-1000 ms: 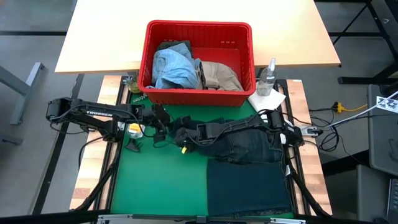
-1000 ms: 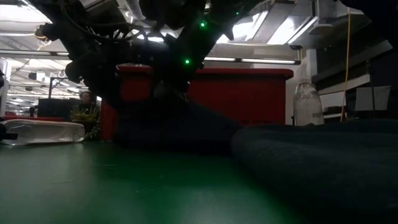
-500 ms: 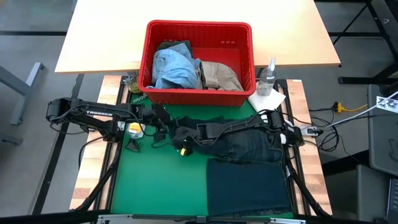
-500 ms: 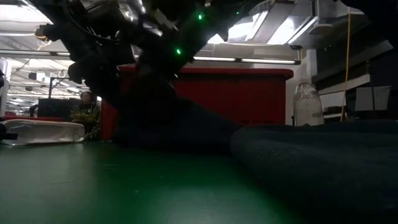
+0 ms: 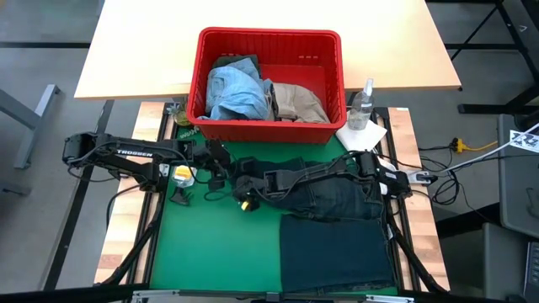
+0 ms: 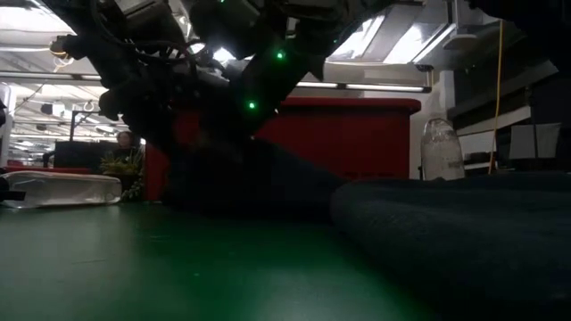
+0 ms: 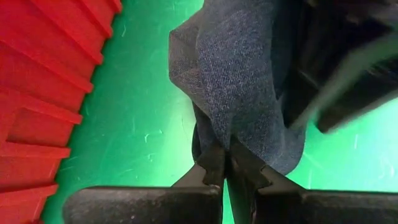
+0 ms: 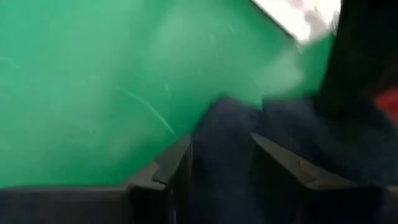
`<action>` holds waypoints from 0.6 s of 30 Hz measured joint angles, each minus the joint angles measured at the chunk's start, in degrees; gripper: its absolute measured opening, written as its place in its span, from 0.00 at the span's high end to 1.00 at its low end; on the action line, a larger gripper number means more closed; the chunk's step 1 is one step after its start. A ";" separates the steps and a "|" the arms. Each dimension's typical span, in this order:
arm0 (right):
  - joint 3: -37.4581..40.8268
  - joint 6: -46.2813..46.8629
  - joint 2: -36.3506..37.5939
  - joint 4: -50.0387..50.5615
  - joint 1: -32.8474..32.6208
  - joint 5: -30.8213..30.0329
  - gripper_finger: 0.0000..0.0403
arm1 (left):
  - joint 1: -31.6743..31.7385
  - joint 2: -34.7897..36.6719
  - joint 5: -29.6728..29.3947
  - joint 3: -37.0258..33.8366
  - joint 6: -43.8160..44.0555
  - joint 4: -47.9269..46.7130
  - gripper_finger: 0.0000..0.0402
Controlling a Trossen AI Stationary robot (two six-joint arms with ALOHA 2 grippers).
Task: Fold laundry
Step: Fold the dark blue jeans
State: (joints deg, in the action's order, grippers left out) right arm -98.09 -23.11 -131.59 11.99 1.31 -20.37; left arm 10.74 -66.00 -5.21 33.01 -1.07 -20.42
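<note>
1. Left claw [image 7: 225, 163] is pinched fully shut on a corner of the dark navy jeans [image 5: 337, 202], holding that edge just above the green mat [image 5: 210, 244] near the red basket [image 5: 269, 126]; pinning the corner likely keeps the cloth from sliding while the other arm works.
2. Right claw [image 8: 221, 155] stands partly open with a bunched fold of the same jeans between its fingers [image 8: 171, 163]; whether they press it firmly cannot be told.
3. Both claws meet at the jeans' left end, just in front of the basket, which suits pulling that end taut or drawing it over.
4. Most of the jeans lie flat on the mat's right half.
5. Light blue denim [image 5: 236, 88], a dark olive piece [image 5: 238, 61] and a beige piece [image 5: 299, 101] wait in the basket, not yet folded.
</note>
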 joint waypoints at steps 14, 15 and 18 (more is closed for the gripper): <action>-0.06 4.57 -1.01 2.72 2.86 7.56 0.75 | 0.00 0.00 -4.34 -0.01 -1.15 0.83 1.00; -0.03 4.46 -1.01 3.04 2.85 8.00 0.77 | 0.00 0.00 -5.33 -0.01 -1.17 0.89 1.00; -0.03 4.44 -1.01 3.56 2.85 8.19 0.82 | 0.01 0.00 -5.80 -0.02 -1.17 0.89 1.00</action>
State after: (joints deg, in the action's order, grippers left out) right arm -98.13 -18.67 -132.60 15.55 4.16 -12.18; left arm 10.75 -66.00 -11.01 32.99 -2.24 -19.52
